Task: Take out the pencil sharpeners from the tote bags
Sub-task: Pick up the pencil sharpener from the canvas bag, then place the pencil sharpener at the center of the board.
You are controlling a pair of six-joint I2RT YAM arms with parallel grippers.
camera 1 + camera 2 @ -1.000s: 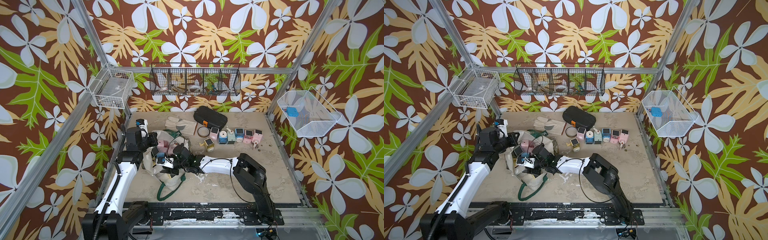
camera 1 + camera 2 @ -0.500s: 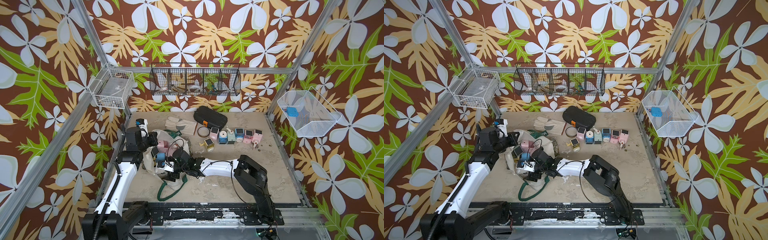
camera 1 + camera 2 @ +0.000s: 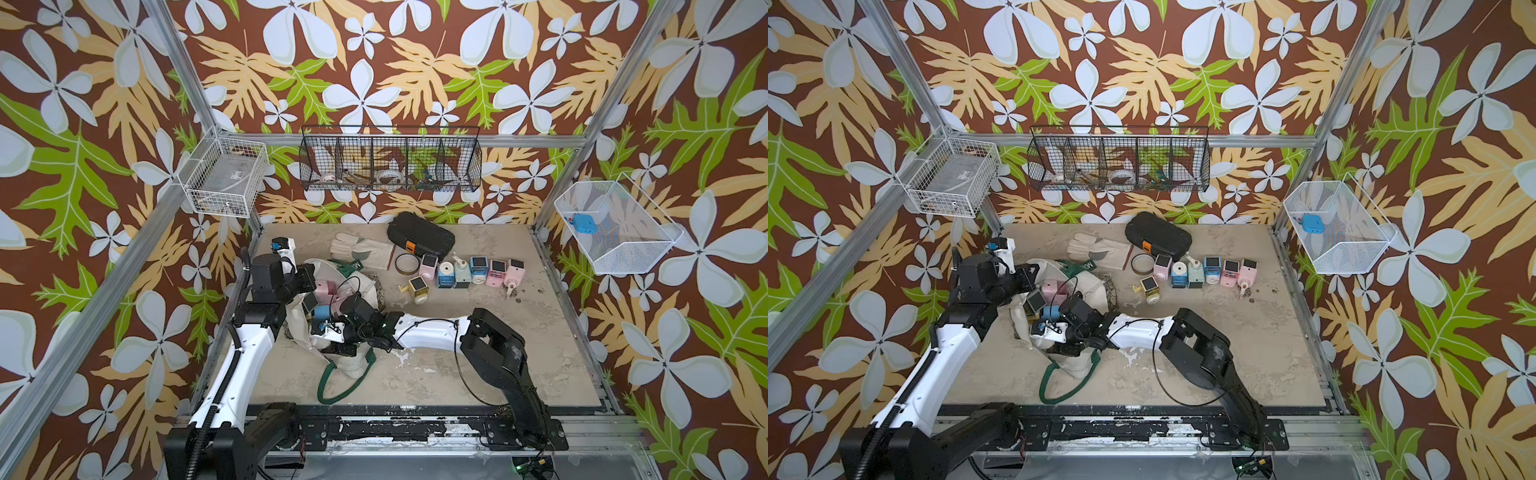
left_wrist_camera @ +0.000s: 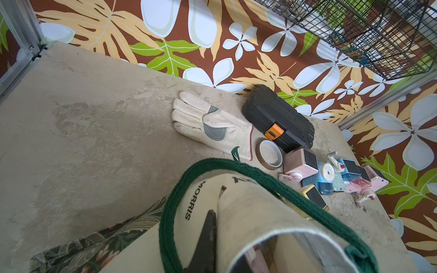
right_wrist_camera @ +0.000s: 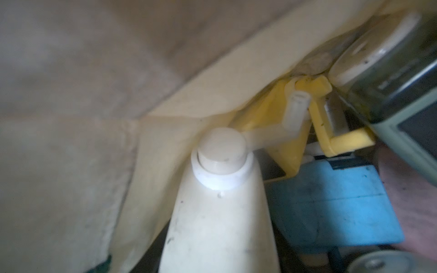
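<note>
The cream tote bag [image 3: 300, 330] with green handles [image 3: 341, 384] lies slumped at the table's left. My left gripper [image 4: 212, 236] is shut on its upper rim beside the "MORRIS" lettering, holding the mouth up. My right gripper [image 5: 220, 248] is deep inside the bag, and a cream pencil sharpener [image 5: 220, 212] with a round crank knob fills the space between its jaws. Yellow [image 5: 283, 123], blue [image 5: 331, 205] and mint [image 5: 402, 106] sharpeners crowd beside it. Pink [image 3: 325, 290] and blue [image 3: 321, 311] ones show in the mouth. Several pencil sharpeners [image 3: 478, 270] stand in a row on the table.
A pale work glove [image 3: 361, 249], a black hard case [image 3: 419, 235] and a brown tape roll [image 3: 405, 263] lie at the back. A yellow sharpener [image 3: 417, 289] lies in front of the row. Wire baskets [image 3: 390, 160] hang on the walls. Shavings [image 3: 517, 294] dot the table.
My right gripper has pushed leftward and deeper into the bag, opening wide and then closing again. The left arm has kept still, holding the rim.
</note>
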